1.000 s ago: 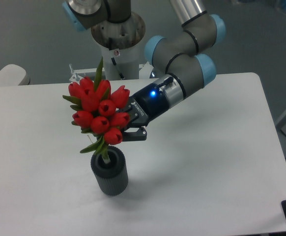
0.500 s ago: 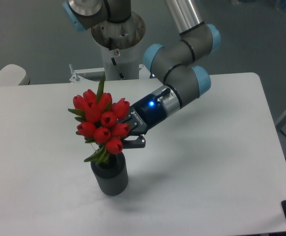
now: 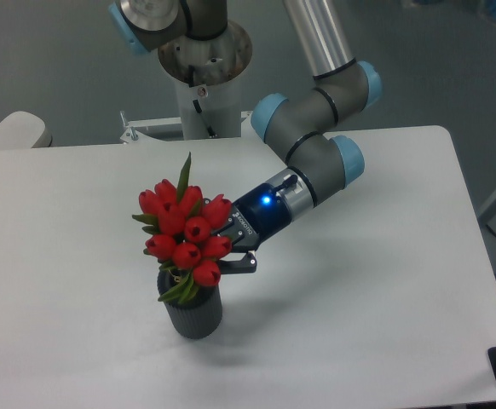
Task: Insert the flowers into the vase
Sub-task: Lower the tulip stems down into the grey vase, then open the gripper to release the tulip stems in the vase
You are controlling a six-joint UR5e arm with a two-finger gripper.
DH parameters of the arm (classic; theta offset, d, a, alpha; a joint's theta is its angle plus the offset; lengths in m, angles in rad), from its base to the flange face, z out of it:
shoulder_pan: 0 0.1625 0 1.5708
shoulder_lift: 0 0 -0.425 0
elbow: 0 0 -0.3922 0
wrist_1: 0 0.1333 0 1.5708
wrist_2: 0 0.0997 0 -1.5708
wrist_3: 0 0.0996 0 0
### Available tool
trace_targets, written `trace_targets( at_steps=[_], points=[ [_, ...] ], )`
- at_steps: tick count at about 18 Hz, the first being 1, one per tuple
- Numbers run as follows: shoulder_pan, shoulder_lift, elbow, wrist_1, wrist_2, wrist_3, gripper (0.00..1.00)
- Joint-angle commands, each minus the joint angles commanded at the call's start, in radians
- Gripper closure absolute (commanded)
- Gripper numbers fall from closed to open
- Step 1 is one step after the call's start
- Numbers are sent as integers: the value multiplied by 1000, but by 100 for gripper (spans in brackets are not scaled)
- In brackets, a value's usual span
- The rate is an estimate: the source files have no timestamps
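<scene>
Red flowers (image 3: 185,238) sit low over the ribbed grey vase (image 3: 193,309), leaves at its mouth, stems hidden inside. My gripper (image 3: 229,252) reaches in from the right, jaws closed on the bunch behind the buds. Vase upright on the white table (image 3: 359,324).

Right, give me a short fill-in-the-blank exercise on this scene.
1. The flowers are ____ in colour.
2. The gripper reaches the bunch from the picture's ____ side.
3. The bunch sits directly above the mouth of the dark grey ____.
4. The vase stands on a ____ table.

Missing words: red; right; vase; white
</scene>
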Motion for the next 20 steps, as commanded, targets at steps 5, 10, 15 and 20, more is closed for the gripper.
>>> trace_targets(
  at_steps=[5,10,15,20],
  points=[
    [5,-3,-3,0,0,0,54],
    [3,-3,-3,0,0,-2,25],
    [6,-6,5,0,8,2,0],
    [6,-20,5,6,11,26,0]
  ],
)
